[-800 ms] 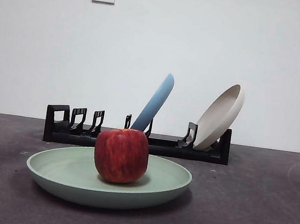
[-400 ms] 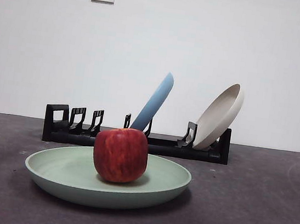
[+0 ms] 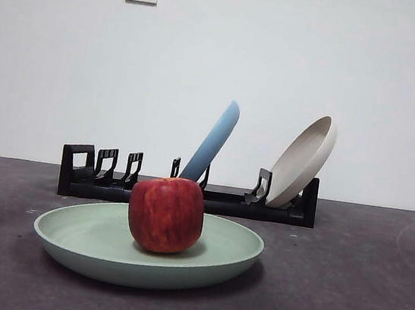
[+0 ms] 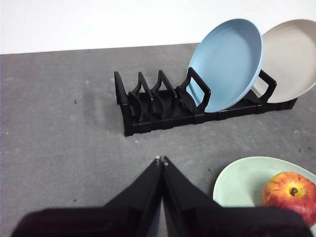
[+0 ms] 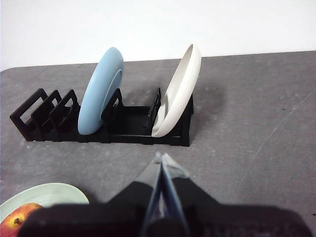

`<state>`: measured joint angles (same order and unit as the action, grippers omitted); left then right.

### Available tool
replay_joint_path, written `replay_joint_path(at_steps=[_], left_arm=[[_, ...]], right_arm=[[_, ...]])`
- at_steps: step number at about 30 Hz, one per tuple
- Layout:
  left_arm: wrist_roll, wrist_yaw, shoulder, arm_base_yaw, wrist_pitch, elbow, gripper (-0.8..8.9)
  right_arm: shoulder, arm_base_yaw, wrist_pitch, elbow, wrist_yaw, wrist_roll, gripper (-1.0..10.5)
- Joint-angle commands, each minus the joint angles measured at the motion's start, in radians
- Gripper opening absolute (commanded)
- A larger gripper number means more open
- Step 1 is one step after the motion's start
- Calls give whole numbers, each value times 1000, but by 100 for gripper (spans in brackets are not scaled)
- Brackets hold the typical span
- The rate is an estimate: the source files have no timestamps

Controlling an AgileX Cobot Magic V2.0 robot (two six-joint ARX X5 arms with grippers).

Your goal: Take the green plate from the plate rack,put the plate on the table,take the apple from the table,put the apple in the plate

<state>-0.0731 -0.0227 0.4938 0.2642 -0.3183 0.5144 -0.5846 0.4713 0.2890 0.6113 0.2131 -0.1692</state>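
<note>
Resting flat on the bench (image 3: 357, 297), the green plate (image 3: 89, 240) carries the apple (image 3: 166, 214) at its middle, stem hollow up. Beyond them the plate rack (image 3: 98, 175) runs along the far side: its leftmost slots hold nothing, the light blue plate (image 3: 213, 140) leans in a slot near its middle, and the beige plate (image 3: 304, 161) leans at its right end.

The left hand (image 4: 161, 160) hangs above bare bench with its jaws pressed together and gripping nothing; the rack lies ahead of it, and the green plate with the apple sits off to its right, well apart.

The right hand (image 5: 160, 157) is likewise closed tight and holds nothing. The rack stands ahead of it, the beige plate nearest, and the green plate and apple lie back toward its left. In the front view only a dark tip shows at the top right corner.
</note>
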Motion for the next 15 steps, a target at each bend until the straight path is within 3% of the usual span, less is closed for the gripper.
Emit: replay_joint_path(at_steps=[1,9,15], left_arm=[[-10,7,-58,-9,-21,-5,-1],[25,-1,-210,-116,-33,-15,-1],[24,6,-283,-224,65,-163,-1]], right_arm=[[2,0,-7,-8,2,-10,-11],[2,0,-5,-8,2,-10,-11],[2,0,-3,-8,3,-10,-11]])
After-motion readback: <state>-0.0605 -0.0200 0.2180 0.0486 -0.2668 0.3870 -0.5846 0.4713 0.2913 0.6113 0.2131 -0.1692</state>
